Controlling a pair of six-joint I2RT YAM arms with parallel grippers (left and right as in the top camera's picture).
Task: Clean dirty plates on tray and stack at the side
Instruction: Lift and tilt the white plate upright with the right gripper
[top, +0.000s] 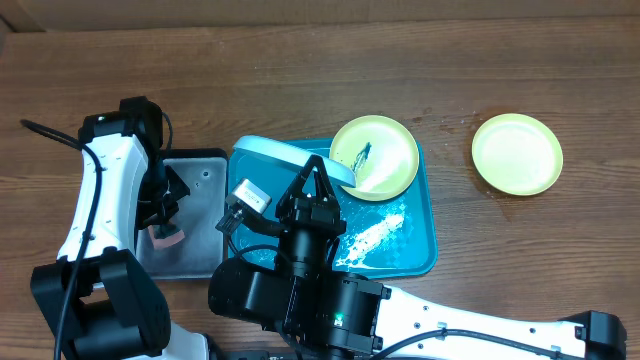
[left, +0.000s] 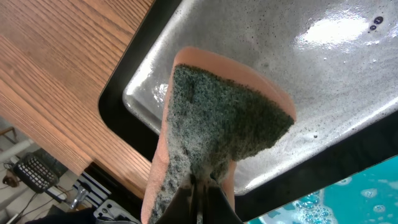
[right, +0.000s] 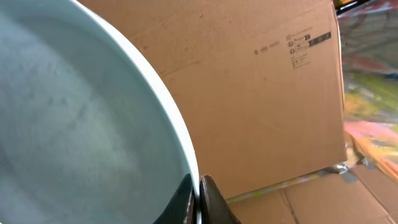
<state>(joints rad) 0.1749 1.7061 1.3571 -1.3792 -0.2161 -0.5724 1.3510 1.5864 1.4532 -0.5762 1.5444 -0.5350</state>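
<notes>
Teal plastic marks the tray (top: 412, 252), which sits near the middle of the counter, closer to its near edge, with white foam (top: 372, 238) spread across its wet floor. The right tool (top: 318, 170) is clenched on the rim of the pale blue-white plate (top: 285, 155), which is tipped up on edge over the far left part of the tray. In the right wrist view the two fingers pinch that rim between them (right: 199, 196); the plate's pale face (right: 81, 124) fills the left of the picture, with a cardboard box (right: 249, 93) behind it.

A yellow-green plate (top: 390, 150) lies in the tray's far right corner, with a dark smear (top: 358, 155) on its left side. A second yellow-green plate (top: 517, 153) lies flat on the bare wood toward the counter's right edge, well apart from the tray, and looks clean.

Just left of the teal tray stands a grey metal tray (top: 200, 180) with a black rim. The left tool (top: 163, 222) hangs over it, clenched on a pink sponge (top: 166, 237). The left wrist view shows the sponge's speckled grey-green scouring face (left: 217, 118) against the wet metal (left: 323, 74), the fingers closed on its near end (left: 199, 193).
</notes>
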